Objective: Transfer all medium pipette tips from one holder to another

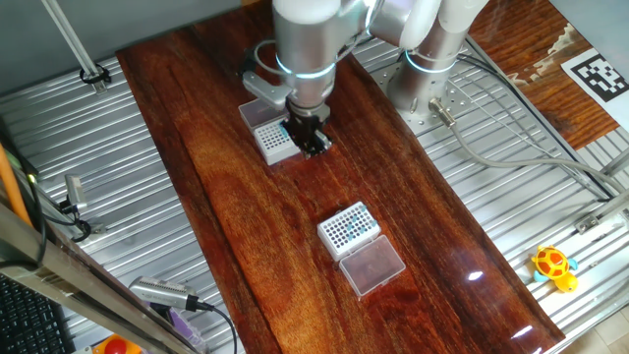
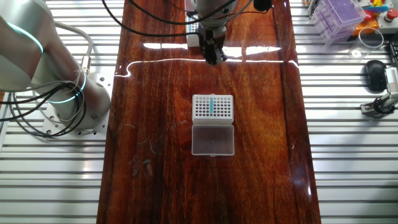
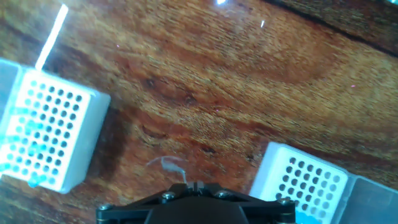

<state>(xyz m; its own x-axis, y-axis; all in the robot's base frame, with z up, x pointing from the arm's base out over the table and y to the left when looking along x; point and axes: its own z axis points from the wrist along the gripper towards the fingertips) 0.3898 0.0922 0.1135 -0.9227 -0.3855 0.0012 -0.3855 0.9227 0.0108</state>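
Several medium pipette tips (image 2: pixel 211 106) show as teal dots in a column down the middle of the near white rack (image 2: pixel 212 107), which stands at mid-table with its clear lid (image 2: pixel 212 139) folded open flat beside it. In the hand view more teal tips (image 3: pixel 23 134) sit along the left part of a white rack (image 3: pixel 46 137); a second white rack (image 3: pixel 308 180) at lower right shows mostly dark open holes. Far rack (image 1: pixel 275 141) sits at the table's other end, also with its clear lid (image 1: pixel 257 112) open; gripper (image 1: pixel 307 138) hangs right at its edge, partly covering it. Cannot tell whether fingers touch the rack. Jaw state: black finger parts appear close together, but cannot tell if they are closed or pinching a tip. Dark wooden table (image 2: pixel 155 124) under both racks. Arm base (image 2: pixel 62 102) bolted to ribbed metal surface (image 2: pixel 348 162) alongside. Yellow toy (image 1: pixel 553 265) lies off on the metal
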